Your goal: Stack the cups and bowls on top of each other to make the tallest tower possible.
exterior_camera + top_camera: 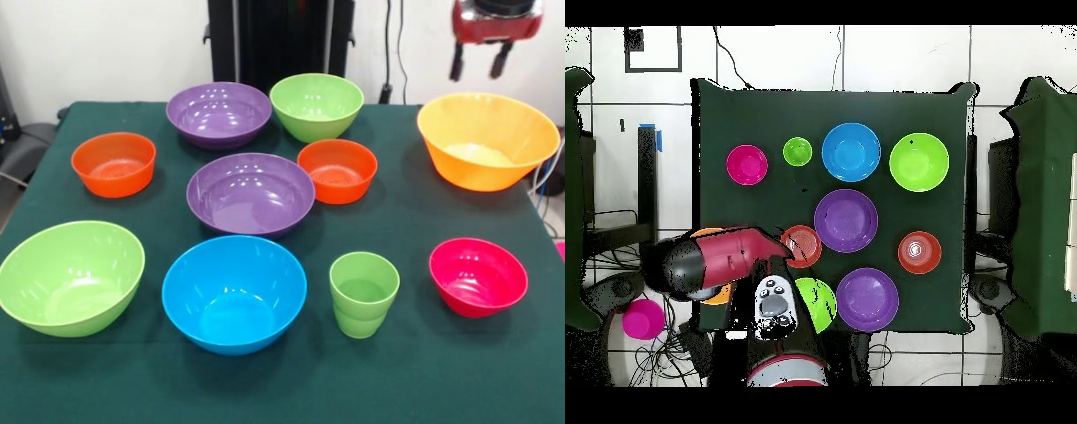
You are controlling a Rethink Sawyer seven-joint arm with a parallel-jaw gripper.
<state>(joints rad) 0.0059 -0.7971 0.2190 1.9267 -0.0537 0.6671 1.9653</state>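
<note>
A: Where is the gripper [479, 62] sitting right now?

B: It is hanging at the far right, above the large orange bowl [487, 140], holding nothing. Its two dark fingers are standing apart, so it is looking open.

A: What is lying around it?

B: Moving outward: a small orange-red bowl [337, 170] and a lime green bowl [317, 106] are sitting to the left, then two purple bowls [251, 193], one behind the other. Another orange-red bowl [114, 162] is resting at the far left. Along the near edge, a second lime green bowl [71, 276], a blue bowl [234, 292], the light-green cup [364, 293] and a pink-red bowl [478, 276] are standing apart.

A: How is the tower coming?

B: Nothing is stacking yet; every piece is sitting alone, so all the work is remaining.

A: And the setting?

B: A dark green cloth [441, 380] is covering the table. A pale wall is standing behind, and overhead the floor is looking tiled, though that view is ragged.
</note>
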